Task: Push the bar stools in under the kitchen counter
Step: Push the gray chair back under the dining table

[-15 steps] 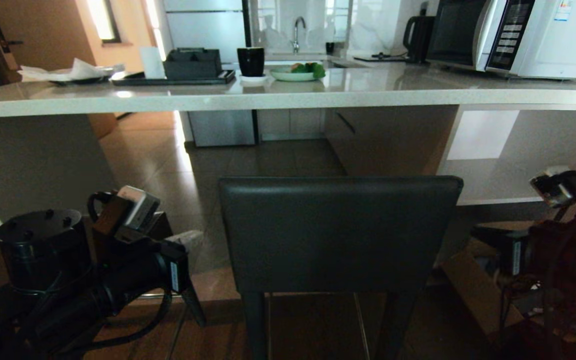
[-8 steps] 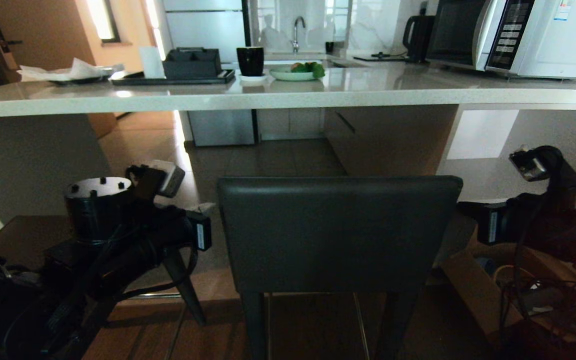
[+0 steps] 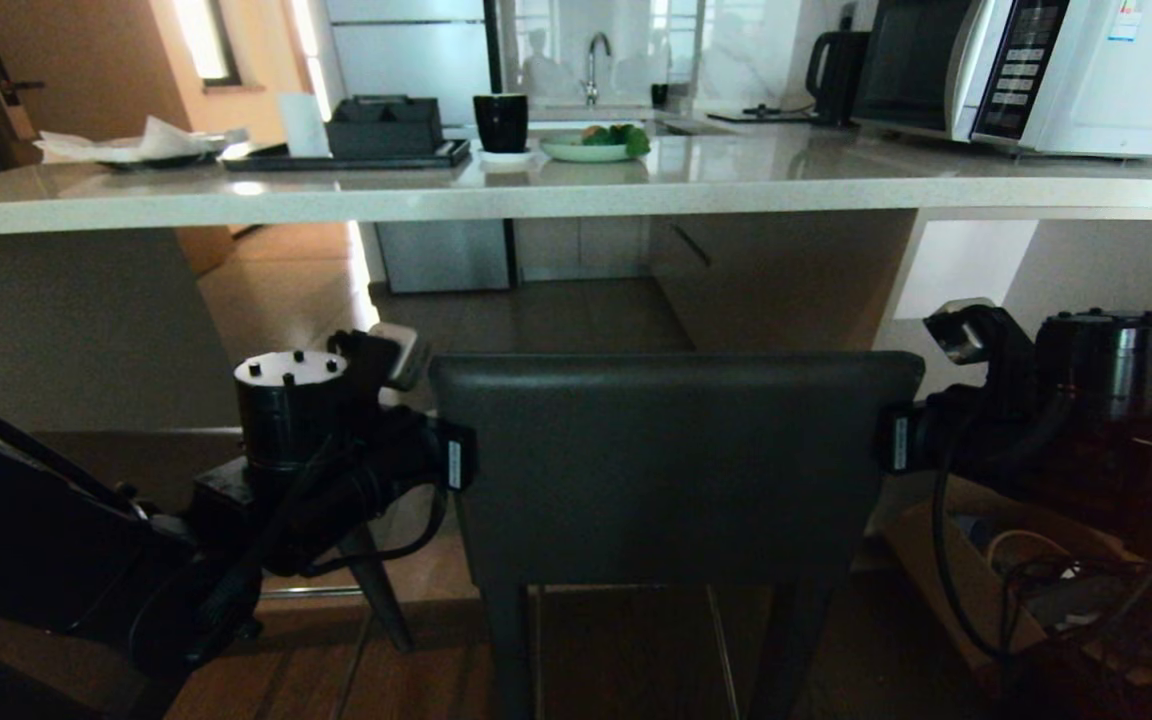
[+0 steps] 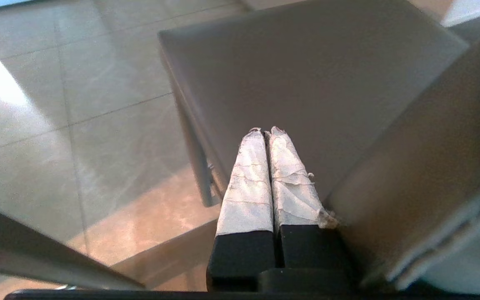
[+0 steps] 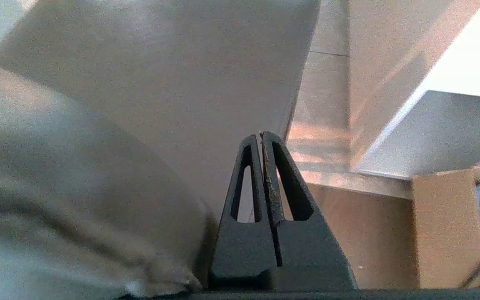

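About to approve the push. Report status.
Left gripper and right gripper shut, flanking dark grey leather bar stool's backrest. Stool short of pale speckled stone kitchen counter. Nothing seen blocking underneath.

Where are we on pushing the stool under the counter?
Done: both arms raised to the bar stool, left gripper and right gripper shut beside its backrest edges. In hand: bracing for the push. Left: the stool stands short of the kitchen counter; a second stool isn't in view.

Home kitchen, stone counter (image 3: 576, 185), microwave (image 3: 1036, 70), sink tap (image 3: 593, 65)
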Robot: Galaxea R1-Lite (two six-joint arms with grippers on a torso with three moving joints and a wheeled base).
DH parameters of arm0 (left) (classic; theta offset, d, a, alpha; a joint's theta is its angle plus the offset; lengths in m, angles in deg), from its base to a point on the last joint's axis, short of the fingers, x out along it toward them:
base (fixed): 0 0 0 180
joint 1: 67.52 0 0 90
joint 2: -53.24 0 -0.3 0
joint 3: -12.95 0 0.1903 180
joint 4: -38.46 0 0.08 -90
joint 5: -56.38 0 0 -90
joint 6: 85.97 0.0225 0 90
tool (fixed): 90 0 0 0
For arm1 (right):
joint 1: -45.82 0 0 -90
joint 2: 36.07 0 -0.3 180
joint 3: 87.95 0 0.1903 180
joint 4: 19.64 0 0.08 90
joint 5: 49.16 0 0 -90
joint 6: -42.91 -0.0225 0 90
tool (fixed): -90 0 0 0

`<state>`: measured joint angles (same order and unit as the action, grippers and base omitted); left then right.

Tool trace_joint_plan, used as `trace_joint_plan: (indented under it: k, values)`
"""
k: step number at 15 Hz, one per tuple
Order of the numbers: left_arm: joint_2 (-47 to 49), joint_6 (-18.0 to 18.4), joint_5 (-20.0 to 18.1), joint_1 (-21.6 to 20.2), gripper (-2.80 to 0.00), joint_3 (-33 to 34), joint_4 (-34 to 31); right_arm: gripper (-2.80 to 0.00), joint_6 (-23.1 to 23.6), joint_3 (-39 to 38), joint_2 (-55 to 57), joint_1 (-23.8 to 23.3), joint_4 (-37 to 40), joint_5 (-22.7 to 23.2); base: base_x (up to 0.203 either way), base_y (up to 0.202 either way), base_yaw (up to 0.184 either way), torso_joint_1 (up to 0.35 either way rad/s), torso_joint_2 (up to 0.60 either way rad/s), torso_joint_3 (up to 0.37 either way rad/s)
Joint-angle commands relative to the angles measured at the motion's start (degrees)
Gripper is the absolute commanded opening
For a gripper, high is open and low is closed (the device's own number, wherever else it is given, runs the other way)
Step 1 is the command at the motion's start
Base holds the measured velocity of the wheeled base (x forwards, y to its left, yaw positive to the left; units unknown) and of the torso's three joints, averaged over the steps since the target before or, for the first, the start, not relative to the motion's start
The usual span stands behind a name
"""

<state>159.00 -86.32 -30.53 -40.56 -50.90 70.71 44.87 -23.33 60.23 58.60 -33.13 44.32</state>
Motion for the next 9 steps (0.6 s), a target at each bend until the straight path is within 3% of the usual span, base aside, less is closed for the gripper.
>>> trace_joint_plan:
  k: [1,9]
  values:
    - [0.5,0.1,1.2,0.6,-2.80,0.0,0.3,-2.80,0.1,2.0,2.9,1.7,-0.4,-0.8,0.000,0.000,0.000,0.000,0.00,0.000]
    - [1.0,0.2,1.4,1.0,-2.80,0.0,0.2,-2.80,0.0,3.5,4.0,2.6,-0.4,-1.9,0.011,0.000,0.000,-0.001,0.00,0.000]
